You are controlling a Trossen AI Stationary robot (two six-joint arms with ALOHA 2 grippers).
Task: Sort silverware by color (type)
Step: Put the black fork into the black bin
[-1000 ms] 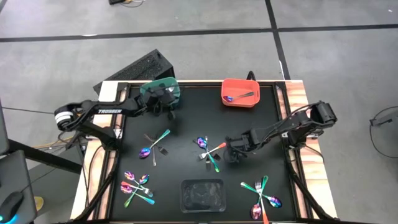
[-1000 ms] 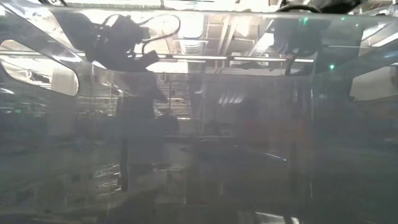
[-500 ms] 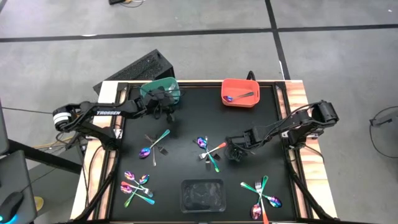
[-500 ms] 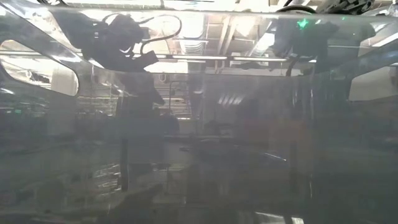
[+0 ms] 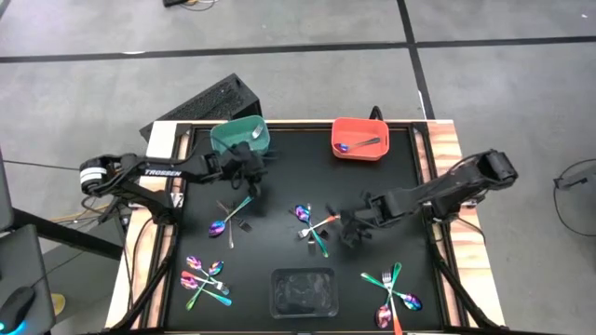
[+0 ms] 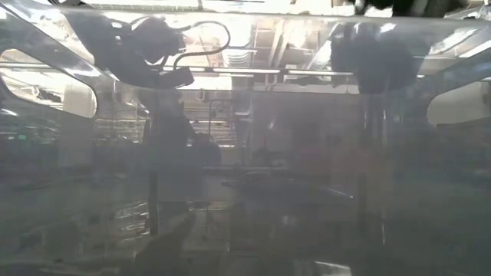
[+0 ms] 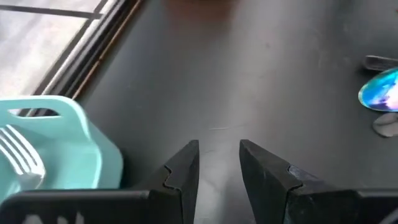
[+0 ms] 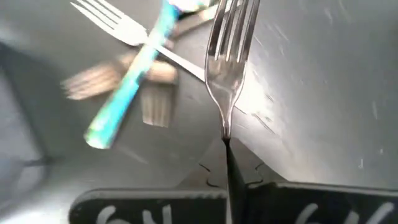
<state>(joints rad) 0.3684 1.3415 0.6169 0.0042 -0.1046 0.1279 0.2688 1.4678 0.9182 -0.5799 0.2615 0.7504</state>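
Observation:
My right gripper (image 5: 350,233) is low over the black mat, just right of a central pile of silverware (image 5: 313,223), and is shut on a shiny fork (image 8: 227,56). A teal-handled piece (image 8: 127,87) lies beside the fork. My left gripper (image 7: 219,158) is open and empty over bare mat, just in front of the green bin (image 5: 240,138). That bin (image 7: 56,143) holds a fork (image 7: 18,152). A rainbow spoon head (image 7: 380,93) lies farther off. Other silverware groups lie at left centre (image 5: 233,216), front left (image 5: 205,277) and front right (image 5: 396,290). My right gripper pinches the fork's thin handle (image 8: 226,135) between its two shut fingers. The fork runs on in line with the fingers, its tines pointing away from the gripper. Whether the fork's head rests on the mat or is lifted clear cannot be told.
An orange bin (image 5: 360,138) with a piece in it stands at the far right of the mat. A clear plastic tray (image 5: 303,290) sits at the front centre. A dark keyboard-like object (image 5: 200,104) lies beyond the far left corner. Wooden table borders (image 5: 445,158) flank the mat.
My left gripper has moved from above the green bin toward the table's near edge and now hangs over bare mat in front of the bin. My right gripper has shifted slightly toward the near edge beside the central pile, staying shut.

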